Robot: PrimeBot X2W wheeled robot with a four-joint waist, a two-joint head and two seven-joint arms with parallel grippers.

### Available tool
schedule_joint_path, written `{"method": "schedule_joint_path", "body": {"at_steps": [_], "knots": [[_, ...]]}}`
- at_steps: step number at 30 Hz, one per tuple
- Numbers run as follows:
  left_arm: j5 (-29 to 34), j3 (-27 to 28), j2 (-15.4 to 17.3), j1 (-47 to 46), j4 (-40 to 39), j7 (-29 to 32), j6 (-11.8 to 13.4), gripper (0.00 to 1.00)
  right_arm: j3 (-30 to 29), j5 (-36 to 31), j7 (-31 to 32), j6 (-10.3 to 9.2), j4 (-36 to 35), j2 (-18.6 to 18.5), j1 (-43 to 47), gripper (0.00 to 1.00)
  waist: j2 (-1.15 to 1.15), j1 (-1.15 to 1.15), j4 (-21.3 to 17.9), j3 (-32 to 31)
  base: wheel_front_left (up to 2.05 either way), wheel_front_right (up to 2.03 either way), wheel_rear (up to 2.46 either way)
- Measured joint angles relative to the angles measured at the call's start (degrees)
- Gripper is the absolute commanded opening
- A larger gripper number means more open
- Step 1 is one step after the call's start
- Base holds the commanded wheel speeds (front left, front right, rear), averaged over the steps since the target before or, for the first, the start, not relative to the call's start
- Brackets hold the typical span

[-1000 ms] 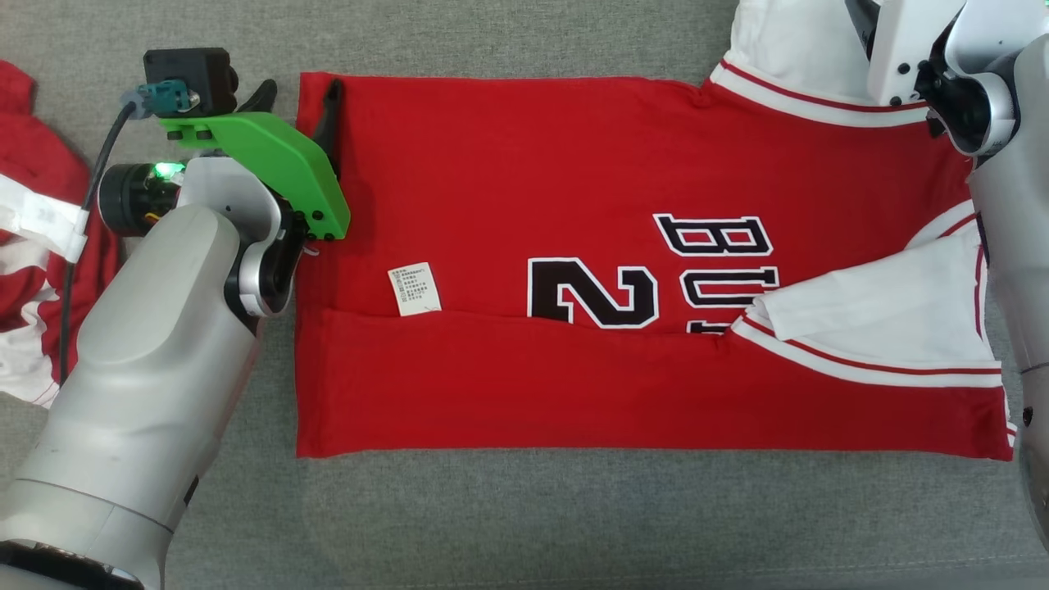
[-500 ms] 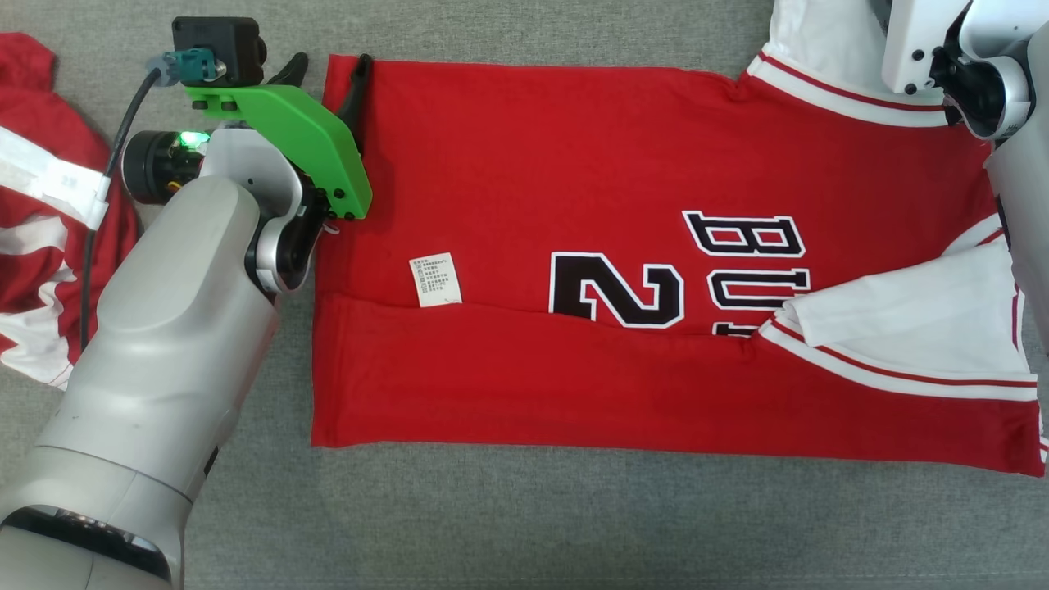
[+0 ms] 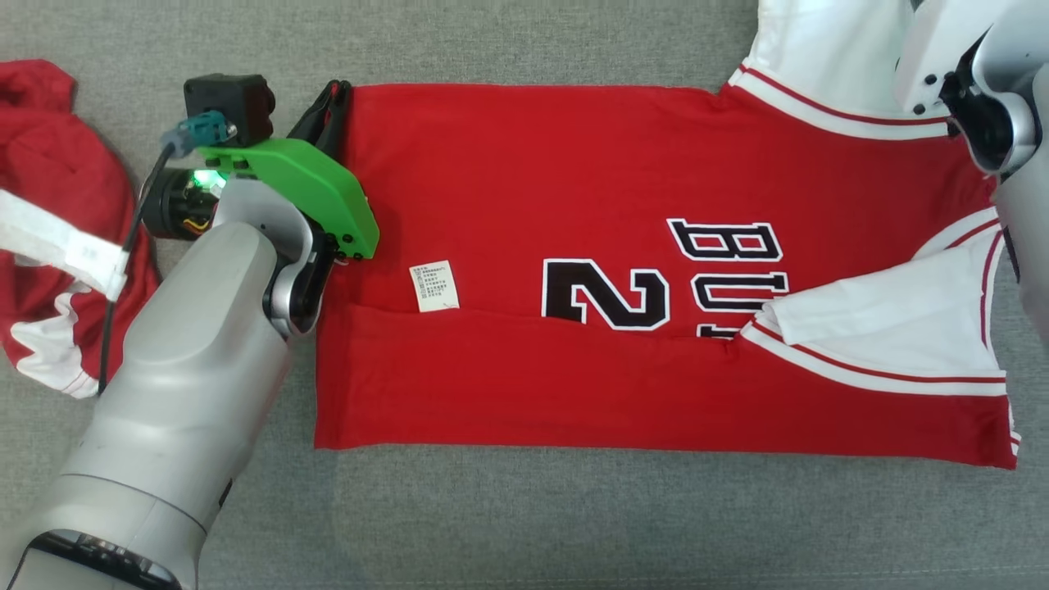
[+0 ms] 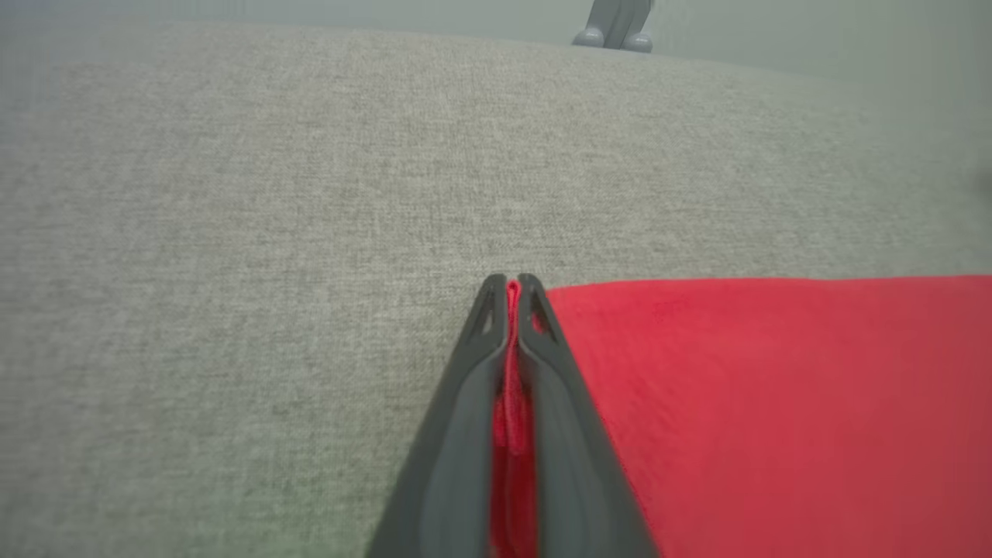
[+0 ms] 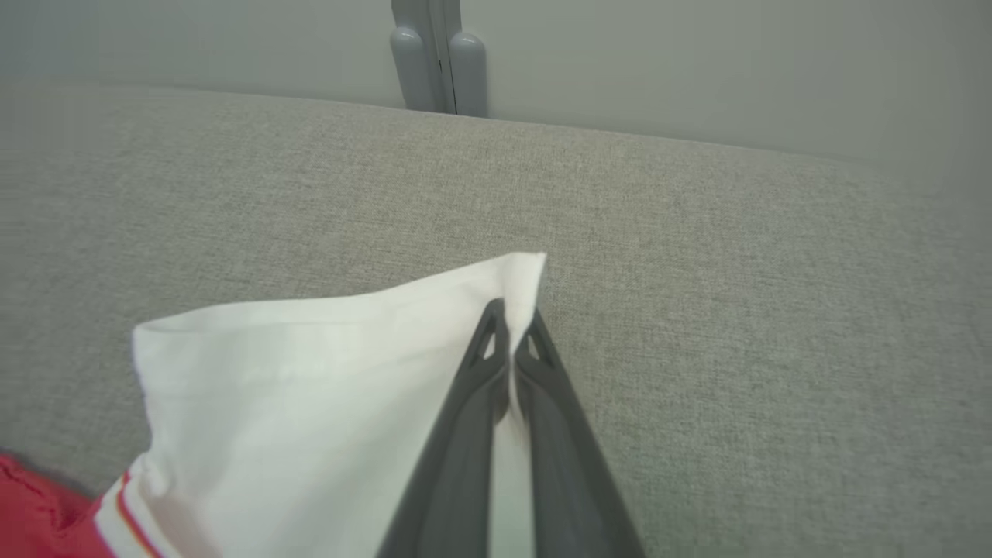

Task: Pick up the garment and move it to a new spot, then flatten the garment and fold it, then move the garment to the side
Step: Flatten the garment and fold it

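The left gripper (image 4: 511, 284) is clamped on the jersey (image 3: 590, 156). In the left wrist view a thin fold of red cloth is pinched between its two dark fingers (image 4: 457, 434), right at the far corner of the hem. The right gripper (image 5: 511, 314) is also closed on cloth, nipping the outer corner of the far white sleeve (image 5: 310, 387).

Between those two grips the jersey lies spread on the grey fabric surface (image 3: 524, 516). Its long axis runs left to right across the head view, with the hem at the robot's left and the shoulders and sleeves at its right. Both grips sit on the far long edge.

The near long side is folded up over the front as a red band (image 3: 524, 377). The band's edge covers part of the black number 2 (image 3: 606, 293) and of the lettering (image 3: 729, 262). The print lies sideways, with the tops of the characters pointing toward the sleeve end. A white care label (image 3: 433, 287) sits just beyond the fold edge, nearer the hem. The near white sleeve (image 3: 885, 319) is turned inward over the body, its tip reaching the lettering.

The left forearm (image 3: 180, 393) and its green mount (image 3: 311, 188) lie beside the hem. Further to the robot's left, apart from the jersey, a second red-and-white garment (image 3: 49, 164) lies crumpled.
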Motion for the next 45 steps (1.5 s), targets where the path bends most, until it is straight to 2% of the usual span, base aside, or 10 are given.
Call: {"method": "schedule_joint_path", "body": {"at_steps": [9,19,27,36,37,39,40,41,42,45], "knots": [[2.7,-1.1,2.2,6.2,-3.6,-7.3,-1.6,0.0,2.1,5.2,-3.5,-0.01,-11.1,-3.4,12.2,0.0,0.0,0.0,-1.6,-5.7,0.0,0.0,0.0],[8.5,1.5,6.5,14.0,-10.5,-9.0,-2.1,0.0,-2.0,6.5,0.2,-0.01,-27.6,-6.6,30.8,0.0,0.0,0.0,-3.8,-10.8,0.0,0.0,0.0],[14.1,6.2,7.9,22.2,-15.4,-9.1,-2.8,0.0,-7.5,5.2,5.0,-0.01,-38.8,-3.5,44.6,0.0,0.0,0.0,-5.5,-12.4,0.0,0.0,0.0],[17.2,11.5,6.0,28.7,-15.5,-9.1,-3.3,0.0,-11.2,2.2,7.9,-0.02,-45.6,1.9,53.5,0.0,0.0,0.0,-6.0,-13.2,0.0,0.0,0.0],[17.4,12.0,5.6,29.1,-15.2,-9.1,-3.4,0.0,-11.4,1.8,8.0,-0.02,-46.1,2.4,54.3,0.17,0.0,0.0,-6.0,-13.3,0.0,0.0,0.0],[17.6,12.9,4.9,29.7,-14.8,-9.1,-3.8,0.0,-11.4,1.7,9.3,-0.02,-46.8,3.4,55.8,0.31,0.0,0.0,-6.0,-13.6,0.0,0.0,0.0],[17.7,13.4,4.5,30.0,-14.5,-9.1,-3.9,0.14,-11.7,1.6,10.1,-0.02,-47.1,4.0,56.8,0.58,0.0,0.0,-6.0,-13.9,0.0,0.0,0.0],[17.7,13.9,4.2,30.3,-14.3,-9.1,-3.9,0.47,-11.8,1.5,10.8,-0.02,-47.3,4.4,57.5,1.0,0.0,0.0,-5.9,-14.0,0.0,0.0,0.0],[17.7,14.7,3.8,30.6,-14.1,-9.1,-3.9,0.96,-12.0,1.5,11.9,-0.02,-47.5,4.8,58.5,1.0,0.0,0.0,-5.9,-14.3,0.0,0.0,0.0],[18.0,17.3,2.7,31.8,-14.7,-9.1,-4.0,1.0,-12.4,0.9,13.9,-0.02,-48.9,5.6,60.7,1.0,0.0,0.0,-5.9,-15.1,0.0,0.0,0.0]]}}
